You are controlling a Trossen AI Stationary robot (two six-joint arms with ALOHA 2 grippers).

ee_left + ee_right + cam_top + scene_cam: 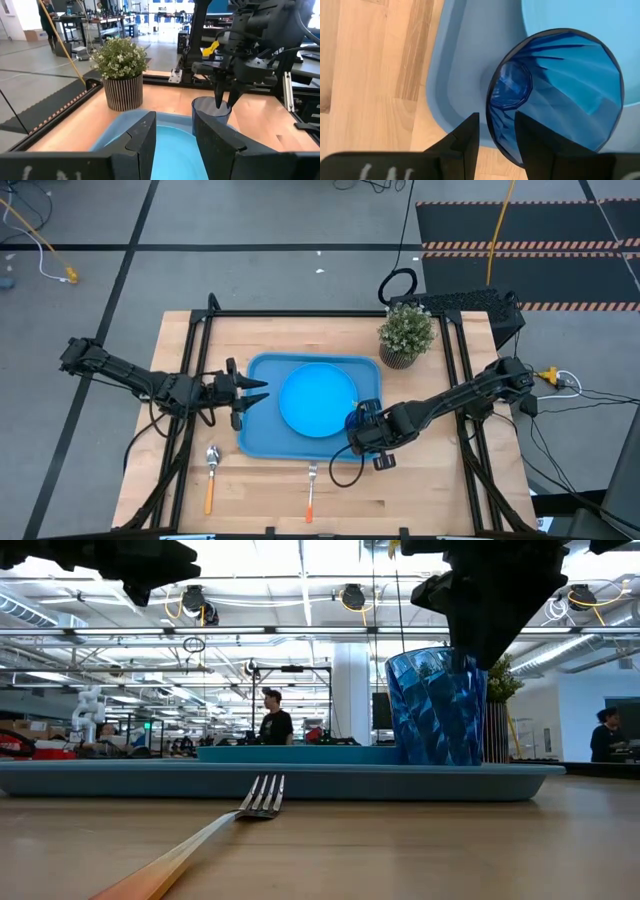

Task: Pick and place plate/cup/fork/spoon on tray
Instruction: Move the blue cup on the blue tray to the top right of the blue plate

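Observation:
The light-blue tray [250, 430] lies mid-table with the round blue plate [318, 400] flat on it. The dark-blue cup [358, 418] stands upright on its base in the tray's near right part, beside the plate; it also shows in the low view [435, 710]. My right gripper [496, 137] is open above the cup, pointing down, with one finger outside the cup's wall and one inside, a gap showing on both sides. My left gripper [258, 390] is open and empty at the tray's left rim. The spoon [211, 475] and the fork [311, 492] lie on the table near the front edge.
A potted plant [406, 335] stands at the far right behind the tray. A black frame runs along the table's edges. People and benches show in the room beyond the table.

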